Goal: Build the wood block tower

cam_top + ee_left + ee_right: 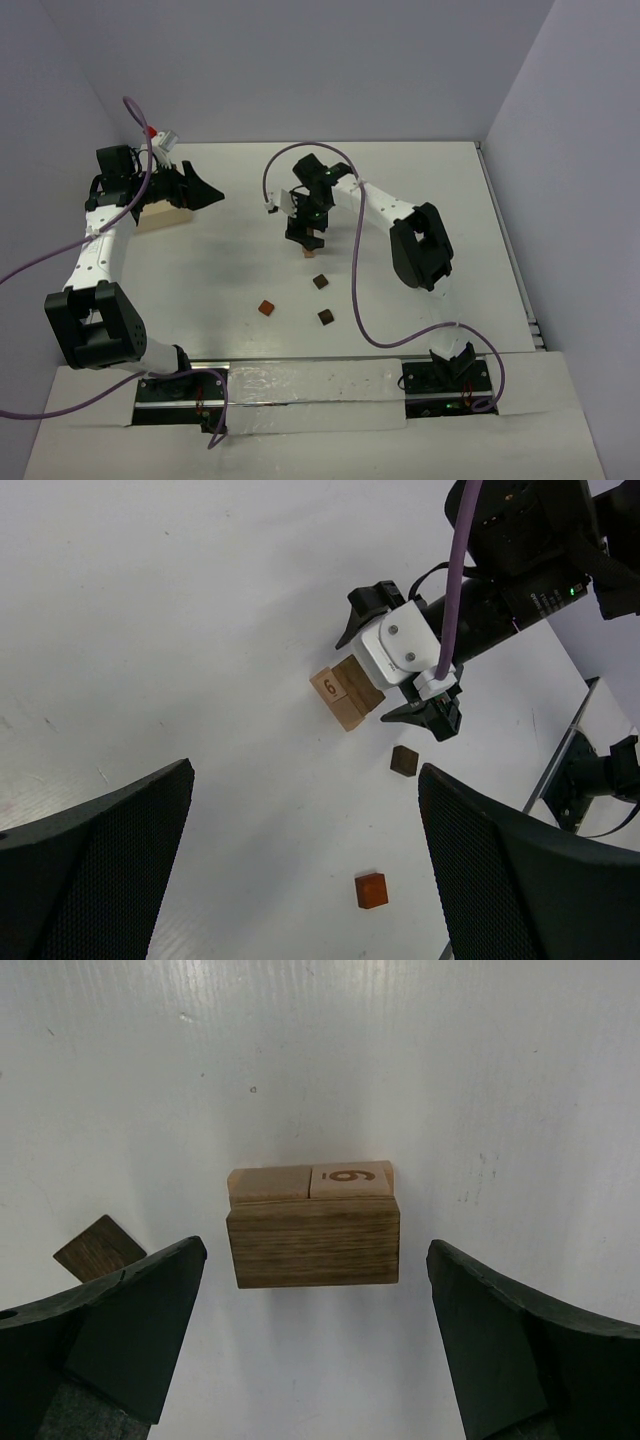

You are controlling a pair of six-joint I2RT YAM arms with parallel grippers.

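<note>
White table (200, 300) sits inside a box with pale walls. Near its middle is the tower (313, 1215): a longer brown piece (313, 1250) pressed against two tan cubes (268, 1183), one with a 6 on it. I cannot tell how high it goes. The right gripper (315, 1248) hangs right over the tower with its fingers spread, one on each side, not touching the wood. A dark block (320, 281) lies just beside the tower, on the side nearer the arm bases. A red-brown block (266, 307) and another dark block (326, 317) lie farther from the tower that same way. Well to the left of the tower, the left gripper (305, 780) is spread wide and holds nothing, near a flat pale board (165, 215).
</note>
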